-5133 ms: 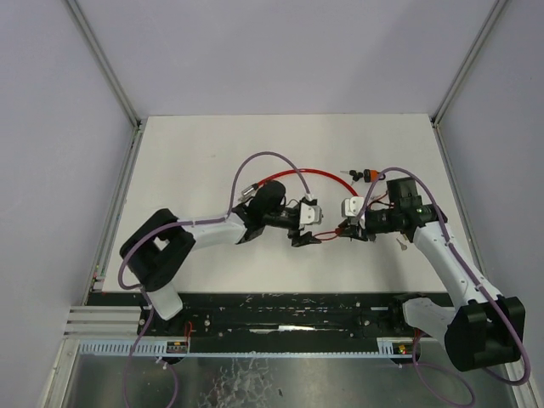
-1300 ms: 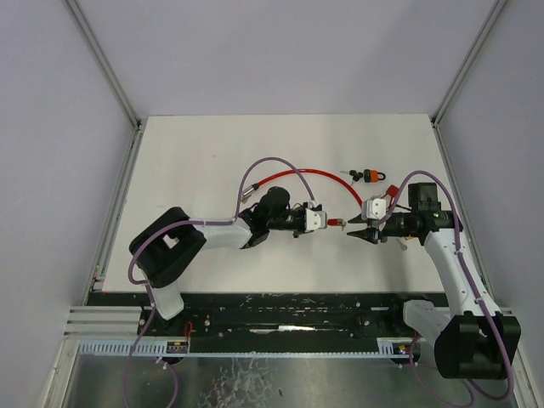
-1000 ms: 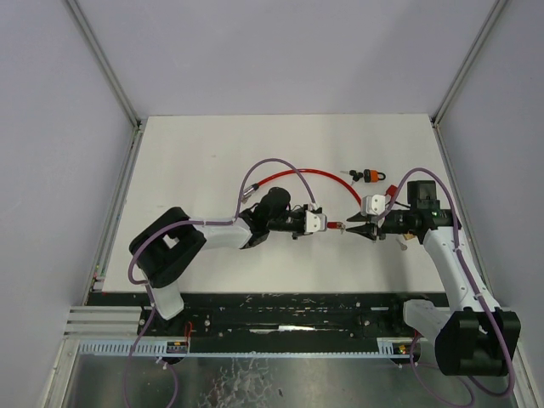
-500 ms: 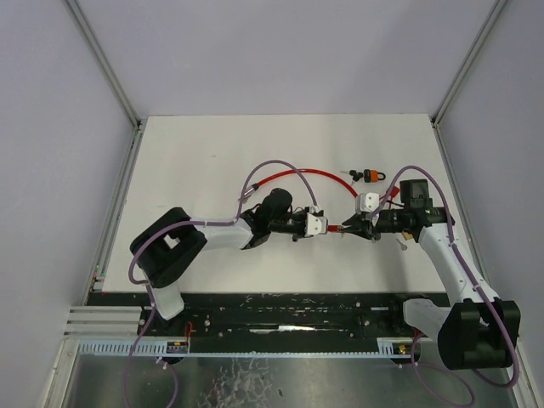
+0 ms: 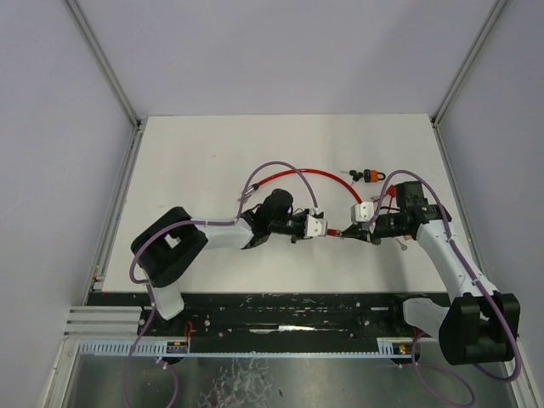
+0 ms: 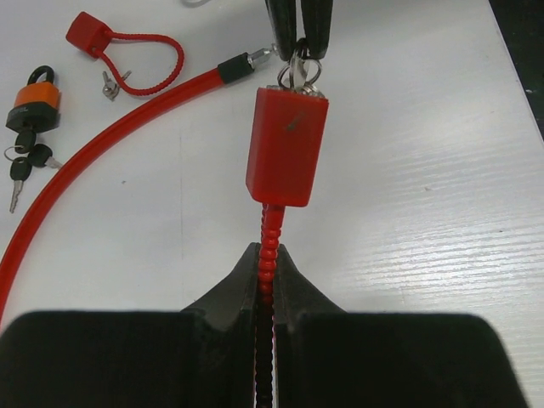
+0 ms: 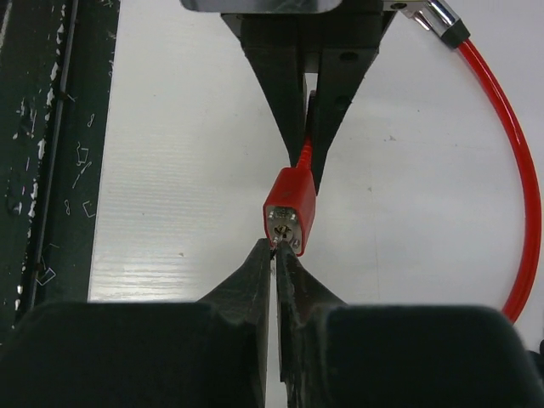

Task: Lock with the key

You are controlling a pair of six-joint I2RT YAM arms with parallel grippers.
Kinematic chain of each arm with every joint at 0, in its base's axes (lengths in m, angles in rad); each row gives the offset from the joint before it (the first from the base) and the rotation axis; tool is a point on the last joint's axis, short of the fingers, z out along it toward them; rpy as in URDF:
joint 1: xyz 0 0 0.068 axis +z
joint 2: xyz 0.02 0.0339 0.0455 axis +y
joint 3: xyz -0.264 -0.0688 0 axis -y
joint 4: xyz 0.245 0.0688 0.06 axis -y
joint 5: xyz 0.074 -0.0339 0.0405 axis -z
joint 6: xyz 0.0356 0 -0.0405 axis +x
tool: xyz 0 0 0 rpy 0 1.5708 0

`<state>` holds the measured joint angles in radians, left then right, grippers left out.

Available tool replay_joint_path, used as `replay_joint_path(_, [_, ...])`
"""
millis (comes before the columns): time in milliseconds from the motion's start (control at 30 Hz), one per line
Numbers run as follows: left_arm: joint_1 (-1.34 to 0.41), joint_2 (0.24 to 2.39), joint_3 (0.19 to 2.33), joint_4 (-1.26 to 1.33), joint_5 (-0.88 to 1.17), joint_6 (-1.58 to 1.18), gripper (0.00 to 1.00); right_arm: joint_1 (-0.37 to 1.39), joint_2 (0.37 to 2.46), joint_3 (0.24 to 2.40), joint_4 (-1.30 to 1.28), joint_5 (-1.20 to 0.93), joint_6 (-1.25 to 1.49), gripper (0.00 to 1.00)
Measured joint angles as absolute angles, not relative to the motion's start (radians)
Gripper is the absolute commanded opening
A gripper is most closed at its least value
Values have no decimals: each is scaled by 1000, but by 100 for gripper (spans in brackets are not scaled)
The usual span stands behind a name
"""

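Closest to the arm bases, the left gripper (image 6: 266, 255) is clamped tight on the ribbed red neck just behind the red rectangular plastic lock body (image 6: 286, 144), holding it off the white table (image 5: 195, 161) with its keyed face turned away towards the other arm. Right at that face, the right gripper (image 7: 274, 246) has its jaws drawn narrow and pinched on the small silver key (image 6: 297, 72), which sits in the lock body's cylinder with its ring hanging beside it.

So the step in hand looks like the turn itself. To do it well, I'd roll the right wrist about the key's own axis, with no sideways push. The grip is only on the tip of the key's head, so any skew could lever it out or let it slip. The left arm should just brace the lock body and not give.

Beyond the lock body, the glossy red cable (image 5: 306, 172) arcs away over the table and comes back to a metal end lying just past the key. Farther still from the lock body sits a small orange padlock (image 5: 369, 176) with its own keys, untouched.

Against a second ago, the right gripper has come in. Then it stood a little to the right of the lock body with wider jaws and a gap showing. Now the gap is gone. The left arm's hold looks unchanged.
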<state>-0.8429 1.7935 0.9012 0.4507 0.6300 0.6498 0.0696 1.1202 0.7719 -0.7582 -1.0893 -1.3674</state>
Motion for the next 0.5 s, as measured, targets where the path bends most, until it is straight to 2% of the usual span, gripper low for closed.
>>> replay_joint_path(267, [-845, 1805, 914, 403, 675, 678, 0, 99, 1111, 772, -847, -1043, -1600, 2])
replay_joint_path(500, [-846, 1826, 969, 321, 724, 717, 0, 105, 1075, 767, -928, -992, -1842, 7])
